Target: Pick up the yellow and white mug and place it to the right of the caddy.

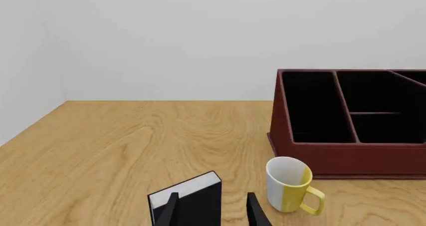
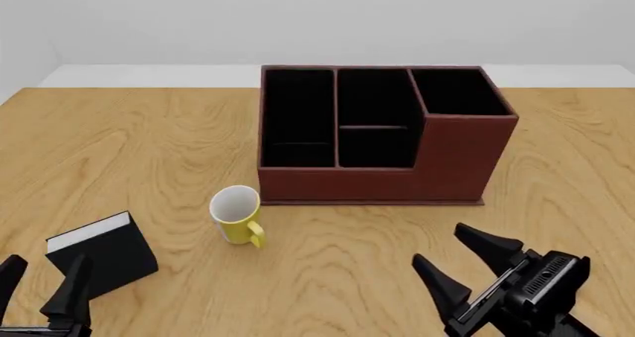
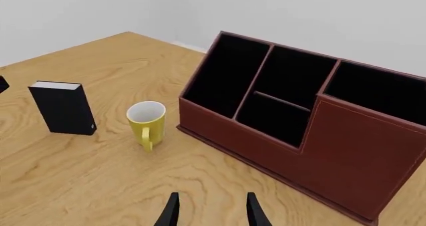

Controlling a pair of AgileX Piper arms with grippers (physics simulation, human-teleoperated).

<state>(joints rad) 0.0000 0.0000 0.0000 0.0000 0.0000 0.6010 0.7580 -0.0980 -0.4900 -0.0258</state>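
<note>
Smooth glazed mug, matt leathery caddy, satin wood-grain table.

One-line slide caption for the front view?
Yellow mug stands before the caddy; both open grippers wait near.

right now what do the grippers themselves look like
Both are matte black. The right gripper has two tapered, pointed fingers on a boxy black body with faint grey markings. The left gripper shows the same black wedge-shaped fingers. No cables or coloured markings are visible.

A light wooden table with pronounced grain fills the foreground, its far edge meeting a plain white wall under soft, even light that casts only faint shadows.
</note>
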